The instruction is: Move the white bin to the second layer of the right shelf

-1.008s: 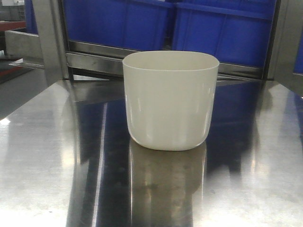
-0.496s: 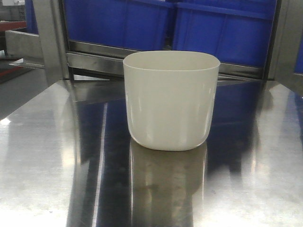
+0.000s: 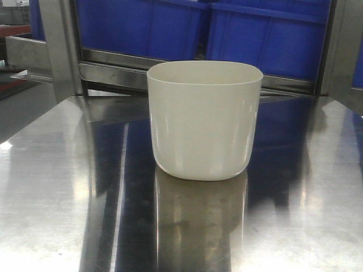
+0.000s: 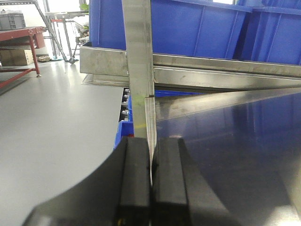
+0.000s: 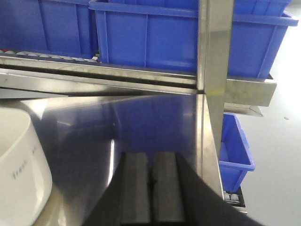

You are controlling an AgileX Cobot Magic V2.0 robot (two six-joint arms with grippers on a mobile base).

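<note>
The white bin (image 3: 204, 122) stands upright on the steel table (image 3: 57, 198), open mouth up, rounded base down. Its rim is a rounded rectangle whose long axis runs left to right across the front view, so a broad wall faces the camera. Behind the bin runs a steel rail (image 3: 113, 73), and behind that sit blue crates (image 3: 142, 25). An upright post (image 3: 59, 45) rises behind the bin to its left.

The right gripper (image 5: 151, 188) hangs low over the table to the bin's right, apart from it (only a corner of the bin shows in that wrist view); its fingers (image 5: 136, 188) are drawn together on nothing. The left gripper (image 4: 150, 188) is off to the bin's left well short of the post, fingers (image 4: 134, 183) pressed together and empty
</note>
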